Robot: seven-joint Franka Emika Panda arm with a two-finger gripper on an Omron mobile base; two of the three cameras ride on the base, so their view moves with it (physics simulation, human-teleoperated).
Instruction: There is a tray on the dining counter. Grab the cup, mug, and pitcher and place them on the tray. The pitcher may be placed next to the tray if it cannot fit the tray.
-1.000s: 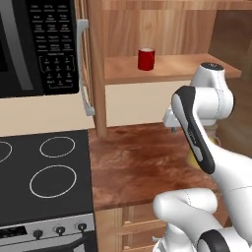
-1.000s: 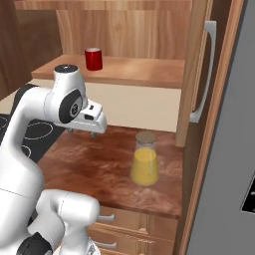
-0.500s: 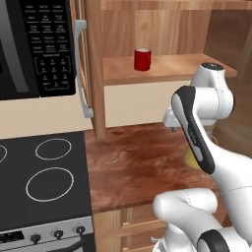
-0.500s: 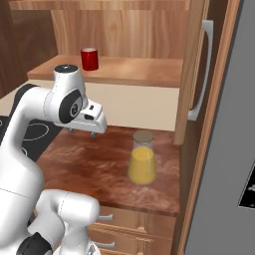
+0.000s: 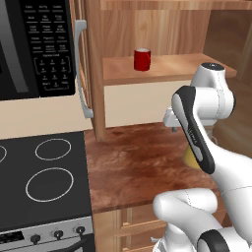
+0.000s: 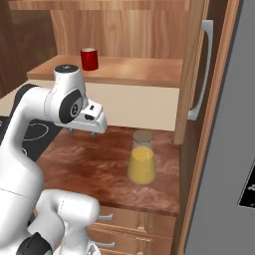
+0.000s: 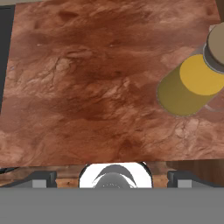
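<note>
Fingers spread wide, empty, hovering above the wood counter. Pitcher stands upright on the counter, beside the fingers and apart from them. Mug sits on the shelf above and behind.

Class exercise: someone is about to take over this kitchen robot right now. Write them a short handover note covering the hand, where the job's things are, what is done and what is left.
Hand: open, holding nothing, hanging above the countertop beside the stovetop.
Pitcher: upright on that countertop, to the hand's right, untouched; the hand view has it at the right edge.
Mug: standing on the wooden shelf above and behind the countertop.
Done: nothing placed so far.
Left: pick up the pitcher, mug and cup, and carry each to the tray on the dining counter.
</note>
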